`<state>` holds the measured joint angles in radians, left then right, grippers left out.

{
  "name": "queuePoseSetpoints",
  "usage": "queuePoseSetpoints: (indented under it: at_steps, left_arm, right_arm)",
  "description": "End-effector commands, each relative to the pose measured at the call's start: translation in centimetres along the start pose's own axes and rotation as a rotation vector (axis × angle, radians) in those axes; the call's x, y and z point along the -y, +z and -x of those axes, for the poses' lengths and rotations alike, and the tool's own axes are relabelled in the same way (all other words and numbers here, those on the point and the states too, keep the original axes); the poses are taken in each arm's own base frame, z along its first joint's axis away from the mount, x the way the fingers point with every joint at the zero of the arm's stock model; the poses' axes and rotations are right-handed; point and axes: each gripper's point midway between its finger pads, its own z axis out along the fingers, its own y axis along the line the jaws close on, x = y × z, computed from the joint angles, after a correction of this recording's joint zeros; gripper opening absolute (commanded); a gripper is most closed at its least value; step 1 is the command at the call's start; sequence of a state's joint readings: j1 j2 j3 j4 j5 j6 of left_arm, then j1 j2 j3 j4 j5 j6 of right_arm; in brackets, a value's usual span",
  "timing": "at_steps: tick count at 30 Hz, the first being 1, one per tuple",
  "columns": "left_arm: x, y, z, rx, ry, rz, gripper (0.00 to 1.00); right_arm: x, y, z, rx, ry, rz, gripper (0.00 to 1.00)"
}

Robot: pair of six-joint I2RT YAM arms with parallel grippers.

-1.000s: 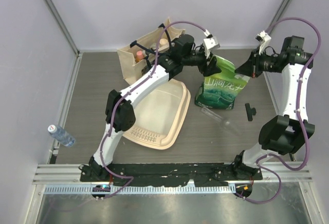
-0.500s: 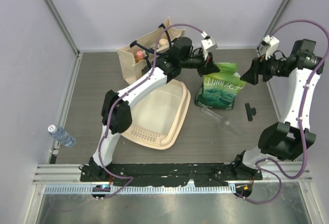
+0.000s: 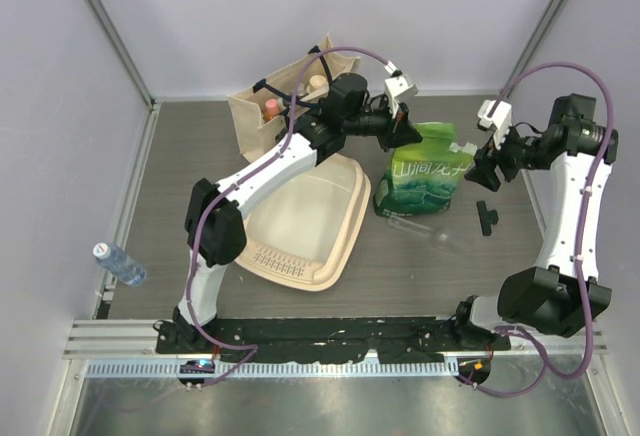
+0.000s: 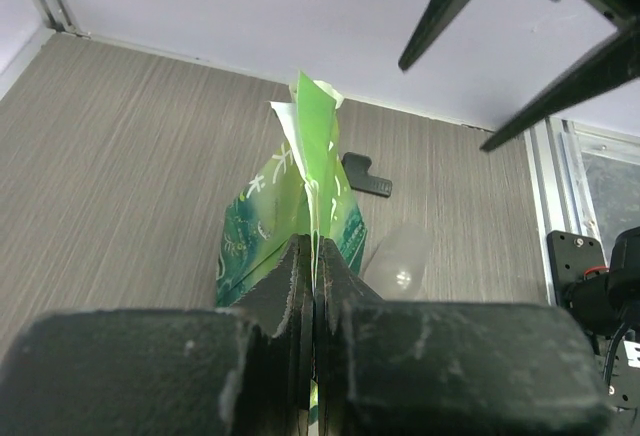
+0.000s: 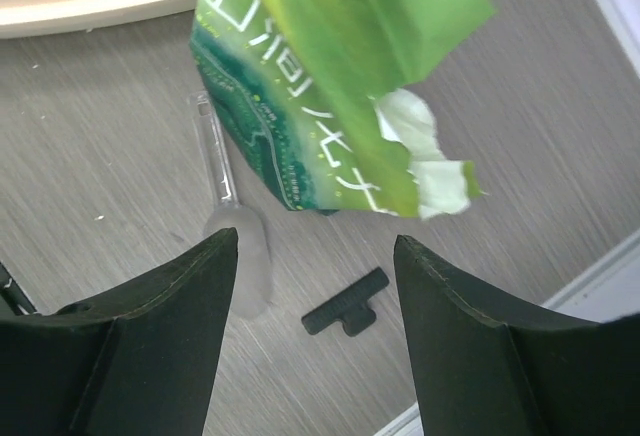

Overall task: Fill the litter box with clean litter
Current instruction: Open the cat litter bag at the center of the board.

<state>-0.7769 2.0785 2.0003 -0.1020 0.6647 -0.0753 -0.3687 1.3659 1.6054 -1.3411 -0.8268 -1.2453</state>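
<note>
The cream litter box (image 3: 312, 218) lies left of centre with nothing in it; its rim (image 5: 100, 1) shows at the top of the right wrist view. No clean litter is in view. A green bag (image 3: 428, 171) with white characters stands to the right of the box. My left gripper (image 3: 408, 134) is shut on the bag's upper left edge, and the green film (image 4: 312, 146) runs out from between its closed jaws (image 4: 314, 246). My right gripper (image 3: 482, 168) is open beside the bag's torn right corner (image 5: 425, 171), holding nothing (image 5: 315, 241).
A beige tote bag (image 3: 275, 101) with bottles in it stands behind the litter box. A clear scoop (image 3: 425, 228) and a small black T-shaped piece (image 3: 486, 218) lie on the table in front of the green bag. A water bottle (image 3: 120, 264) lies at the far left.
My left gripper has shut on the bag's top edge. My right gripper has let go of the bag's right corner, opened, drawn back and dropped lower beside it.
</note>
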Motion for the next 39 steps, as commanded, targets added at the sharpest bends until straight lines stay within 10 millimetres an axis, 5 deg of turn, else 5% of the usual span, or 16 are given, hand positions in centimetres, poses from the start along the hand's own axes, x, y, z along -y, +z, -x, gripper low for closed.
queuePoseSetpoints:
  at_steps: [1, 24, 29, 39]
  left_arm:
    - [2.4, -2.8, 8.0, 0.162, 0.109, -0.004, 0.00]
    - [3.4, -3.6, 7.1, 0.122, 0.075, -0.024, 0.00]
    - [3.8, -3.9, 7.8, 0.136, 0.083, -0.031, 0.00]
    - [3.8, -3.8, 7.9, 0.142, 0.075, -0.034, 0.00]
  right_arm:
    - [-4.6, 1.4, -1.4, -0.041, 0.056, 0.188, 0.68]
    - [-1.5, 4.4, -0.4, 0.062, -0.187, 0.177, 0.79]
    - [-1.0, 5.4, -1.6, 0.033, -0.165, 0.223, 0.79]
    - [0.5, 6.2, -0.2, 0.076, -0.181, 0.245, 0.77]
